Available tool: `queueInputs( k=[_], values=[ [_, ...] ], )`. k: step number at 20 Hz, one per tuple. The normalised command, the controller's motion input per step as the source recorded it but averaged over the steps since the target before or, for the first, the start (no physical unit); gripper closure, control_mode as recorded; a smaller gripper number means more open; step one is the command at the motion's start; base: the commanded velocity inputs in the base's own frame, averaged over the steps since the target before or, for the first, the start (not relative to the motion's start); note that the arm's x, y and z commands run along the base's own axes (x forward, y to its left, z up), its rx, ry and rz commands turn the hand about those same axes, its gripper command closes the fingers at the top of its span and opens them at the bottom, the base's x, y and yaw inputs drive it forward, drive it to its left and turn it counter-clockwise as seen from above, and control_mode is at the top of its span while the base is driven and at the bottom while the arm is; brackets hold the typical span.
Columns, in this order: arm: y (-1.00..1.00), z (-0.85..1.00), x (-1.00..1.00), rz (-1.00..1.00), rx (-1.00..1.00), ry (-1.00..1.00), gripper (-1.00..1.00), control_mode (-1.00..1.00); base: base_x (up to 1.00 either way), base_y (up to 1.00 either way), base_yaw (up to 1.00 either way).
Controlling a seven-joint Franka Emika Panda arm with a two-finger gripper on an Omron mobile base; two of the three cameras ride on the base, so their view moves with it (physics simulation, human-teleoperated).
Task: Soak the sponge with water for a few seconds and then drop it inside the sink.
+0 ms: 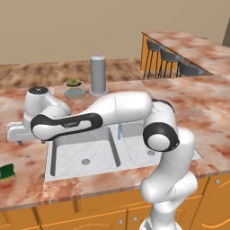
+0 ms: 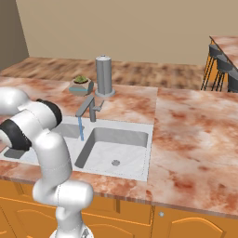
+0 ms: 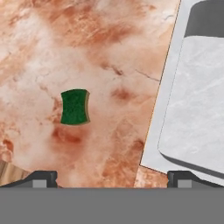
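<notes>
The green sponge (image 3: pixel 75 106) lies flat on the marble counter, left of the sink (image 3: pixel 192 109), and shows at the left edge of the left base view (image 1: pixel 6 171). My gripper (image 1: pixel 30 140) hangs open over the counter between sponge and sink, well above the sponge and slightly in front of it, holding nothing. In the hand view the gripper (image 3: pixel 112 178) has its two fingertips (image 3: pixel 41 177) far apart, and the sponge sits ahead and left of centre. A thin blue stream of water (image 2: pixel 81 128) runs from the faucet (image 2: pixel 88 107) into the sink (image 2: pixel 139 174); the water (image 1: pixel 119 131) also shows behind my arm.
A tall grey cylinder (image 1: pixel 97 74) and a small potted plant (image 1: pixel 74 87) stand on the counter behind the sink (image 1: pixel 81 173). My arm stretches leftward across the basins. Bar stools (image 1: pixel 168 60) stand at the far counter on the right.
</notes>
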Motion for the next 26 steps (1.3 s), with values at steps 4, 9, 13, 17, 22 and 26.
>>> queueInputs(
  k=[4,9,13,17,22,26],
  values=[
    [0.21,-0.05,0.02,0.00,0.00,0.05,-1.00,-1.00,0.00,0.00,0.00],
    [0.25,0.00,0.14,0.00,-0.01,0.00,-1.00,-1.00,0.00,0.00,0.00],
    [0.25,0.00,0.17,0.00,-0.05,0.00,-1.00,-1.00,0.00,0.00,0.00],
    [0.24,0.00,0.08,0.00,-0.05,0.00,-1.00,-1.00,0.00,0.00,0.00],
    [0.19,0.00,0.00,0.00,-0.04,0.00,-1.00,-1.00,0.00,0.00,0.00],
    [0.17,0.00,0.00,0.00,-0.04,0.00,-1.00,-1.00,0.00,0.00,0.00]
  ],
)
